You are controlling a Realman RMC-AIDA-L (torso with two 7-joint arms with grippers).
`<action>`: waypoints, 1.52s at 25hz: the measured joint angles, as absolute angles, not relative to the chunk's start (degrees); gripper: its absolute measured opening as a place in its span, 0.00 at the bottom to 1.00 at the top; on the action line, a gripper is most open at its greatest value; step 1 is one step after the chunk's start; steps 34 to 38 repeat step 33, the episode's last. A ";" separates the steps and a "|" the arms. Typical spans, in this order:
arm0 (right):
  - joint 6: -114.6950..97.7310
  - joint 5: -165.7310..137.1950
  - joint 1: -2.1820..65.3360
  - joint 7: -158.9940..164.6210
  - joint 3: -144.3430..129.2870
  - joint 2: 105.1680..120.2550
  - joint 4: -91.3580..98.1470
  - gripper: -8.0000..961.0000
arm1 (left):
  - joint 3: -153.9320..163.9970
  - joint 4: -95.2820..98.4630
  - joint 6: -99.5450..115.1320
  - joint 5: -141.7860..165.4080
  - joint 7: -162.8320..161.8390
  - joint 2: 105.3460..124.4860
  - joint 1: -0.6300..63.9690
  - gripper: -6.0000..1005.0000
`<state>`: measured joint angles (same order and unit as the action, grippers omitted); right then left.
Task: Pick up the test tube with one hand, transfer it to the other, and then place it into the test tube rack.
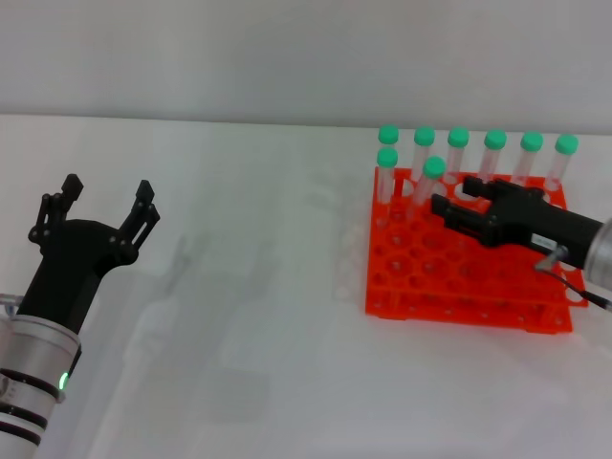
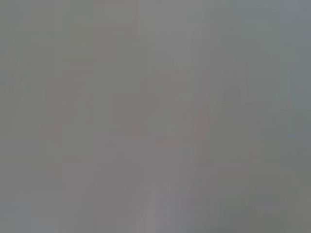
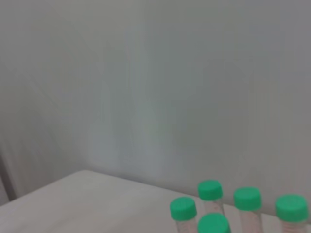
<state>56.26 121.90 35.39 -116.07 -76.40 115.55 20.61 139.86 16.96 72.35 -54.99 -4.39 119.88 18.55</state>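
Observation:
The orange test tube rack [image 1: 449,287] stands on the white table at the right. A green-capped test tube [image 1: 432,170] stands tilted in a hole in its second row. My right gripper [image 1: 449,199] reaches over the rack from the right. Its fingers look apart, with the tips just beside that tube and no tube between them. My left gripper [image 1: 107,203] is open and empty at the lower left, well away from the rack. The left wrist view shows only a grey blur. The right wrist view shows several green caps [image 3: 210,190] and the table.
Several other green-capped tubes [image 1: 494,141] stand in the rack's back row, and one [image 1: 386,159] stands at the left of the second row. The white table [image 1: 249,287] stretches between the two arms. A pale wall lies behind.

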 joint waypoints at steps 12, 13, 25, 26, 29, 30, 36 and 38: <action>59.67 122.07 24.33 -118.63 -65.39 115.05 24.57 0.67 | 139.50 16.69 71.31 -55.28 -4.39 119.89 19.36 0.89; 59.84 122.09 23.56 -119.77 -63.27 115.06 24.37 0.67 | 139.49 16.65 71.15 -55.32 -4.39 119.88 19.64 0.89; 64.98 139.53 23.41 -153.05 -51.79 115.95 11.19 0.66 | 139.28 16.64 70.91 -59.28 -4.53 119.91 21.52 0.89; 64.98 139.53 23.41 -153.05 -51.79 115.95 11.19 0.67 | 139.29 16.65 70.91 -60.06 -4.94 119.92 21.70 0.89; 64.25 140.35 24.33 -154.70 -51.58 115.88 10.71 0.67 | 139.31 16.38 70.91 -61.89 -7.50 119.92 22.45 0.89; 63.86 140.47 24.66 -155.14 -51.23 115.84 10.66 0.67 | 139.30 15.87 70.89 -62.49 -8.84 119.88 22.90 0.89; 62.56 140.54 25.58 -156.29 -48.82 115.85 10.57 0.67 | 139.03 14.32 70.59 -63.83 -11.59 119.83 24.16 0.89; 62.56 140.54 25.58 -156.29 -48.82 115.85 10.57 0.67 | 139.03 14.32 70.59 -63.83 -11.59 119.83 24.16 0.89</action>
